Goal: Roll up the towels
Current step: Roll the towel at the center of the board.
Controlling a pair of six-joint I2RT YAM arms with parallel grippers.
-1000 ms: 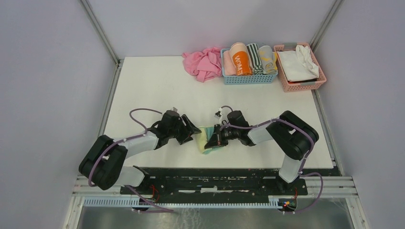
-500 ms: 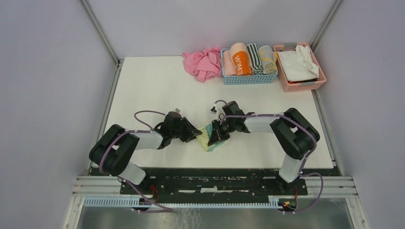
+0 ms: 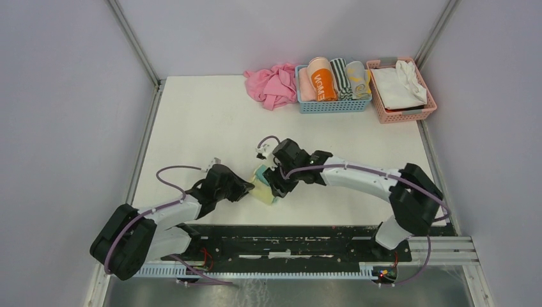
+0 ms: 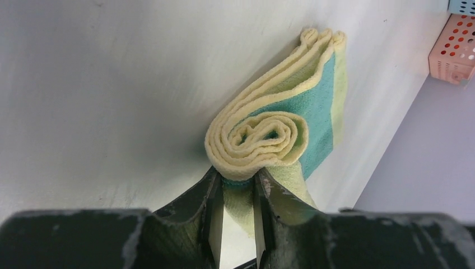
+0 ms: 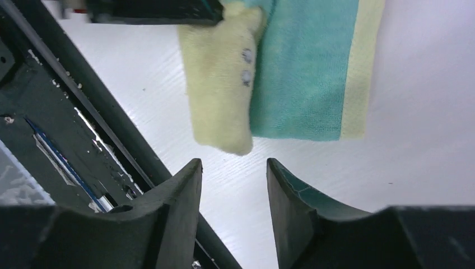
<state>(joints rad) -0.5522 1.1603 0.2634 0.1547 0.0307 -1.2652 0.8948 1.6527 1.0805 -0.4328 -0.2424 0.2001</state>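
Rolled yellow-and-teal towel (image 4: 269, 134) is found on the worktop (image 3: 211, 121) near its front edge. Long axis is laid roughly left-right, with the spiral end turned to the left fingers (image 4: 196, 204), which are pinched on its outer layer. The right fingers (image 5: 179, 190) are held apart, empty.

Around me stood plain pale grey walls (image 3: 57, 96), meeting at slanted aluminium posts (image 3: 132, 39). My workspace was a flat white table (image 3: 211, 121), evenly lit, with only soft shadows. Along its near edge ran a black mounting plate (image 3: 287, 231) on silver rails (image 3: 447, 246), with a dull grey surface (image 3: 287, 291) below.
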